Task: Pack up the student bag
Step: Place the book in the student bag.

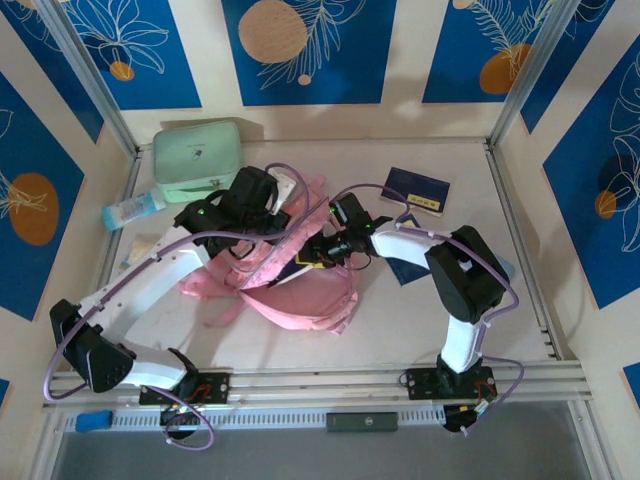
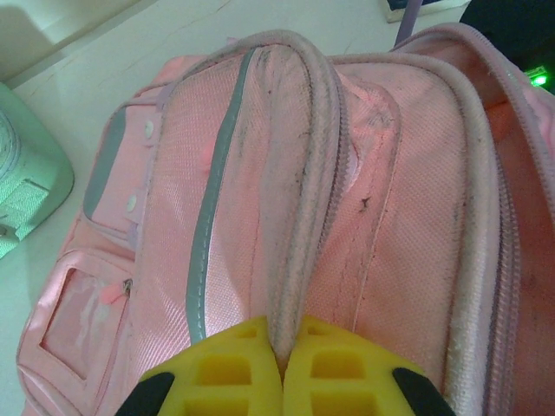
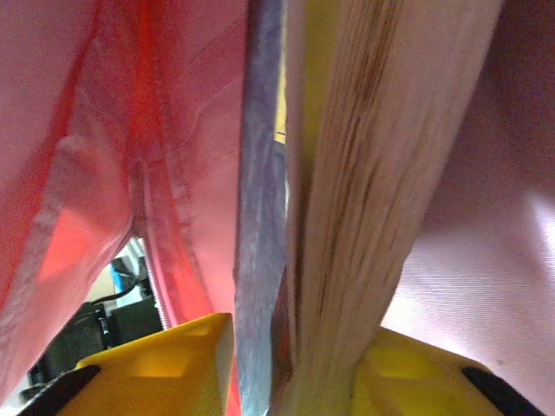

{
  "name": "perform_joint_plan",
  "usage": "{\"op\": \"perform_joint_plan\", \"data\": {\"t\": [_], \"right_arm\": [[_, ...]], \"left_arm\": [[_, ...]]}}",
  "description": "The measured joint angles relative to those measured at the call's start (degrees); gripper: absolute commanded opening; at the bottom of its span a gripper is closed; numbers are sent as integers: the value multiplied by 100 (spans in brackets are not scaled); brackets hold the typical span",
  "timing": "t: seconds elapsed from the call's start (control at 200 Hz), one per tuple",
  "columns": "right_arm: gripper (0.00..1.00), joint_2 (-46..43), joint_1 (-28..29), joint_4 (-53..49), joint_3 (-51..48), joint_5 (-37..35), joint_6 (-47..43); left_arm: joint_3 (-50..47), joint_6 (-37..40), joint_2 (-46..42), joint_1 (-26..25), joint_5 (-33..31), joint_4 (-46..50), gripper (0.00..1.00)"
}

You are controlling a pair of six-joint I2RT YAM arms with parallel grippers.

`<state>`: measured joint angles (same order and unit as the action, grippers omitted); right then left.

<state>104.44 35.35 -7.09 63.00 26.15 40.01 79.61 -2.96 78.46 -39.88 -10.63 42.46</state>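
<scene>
Left wrist: student bag (image 2: 260, 173) pinched w/ end effector (image 2: 282, 351).

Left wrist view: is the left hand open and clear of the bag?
No, the left hand is shut, its yellow fingers pinching the piped rim of the pink bag.

student bag (image 1: 300, 300) at centre frame, zip case (image 1: 197, 158) behind it at upper left, bottle (image 1: 132, 210) far left, booklet (image 1: 418, 190) upper right, book (image 3: 364, 173) inside the bag
</scene>
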Motion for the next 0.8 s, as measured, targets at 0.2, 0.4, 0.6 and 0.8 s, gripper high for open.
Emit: {"op": "perform_joint_plan", "data": {"t": [0.2, 0.4, 0.6, 0.8], "right_arm": [[40, -520, 17, -415, -184, -855, -168], [21, -1432, 424, -817, -796, -1628, 74], [3, -1102, 1056, -560, -1043, -2081, 566], [0, -605, 896, 103, -964, -2566, 909]], "left_arm": [[-186, -61, -98, 74, 188, -157, 0], [-271, -127, -138, 114, 361, -275, 0], [-295, -149, -149, 127, 470, -278, 0], [-310, -168, -160, 142, 588, -284, 0]]}}
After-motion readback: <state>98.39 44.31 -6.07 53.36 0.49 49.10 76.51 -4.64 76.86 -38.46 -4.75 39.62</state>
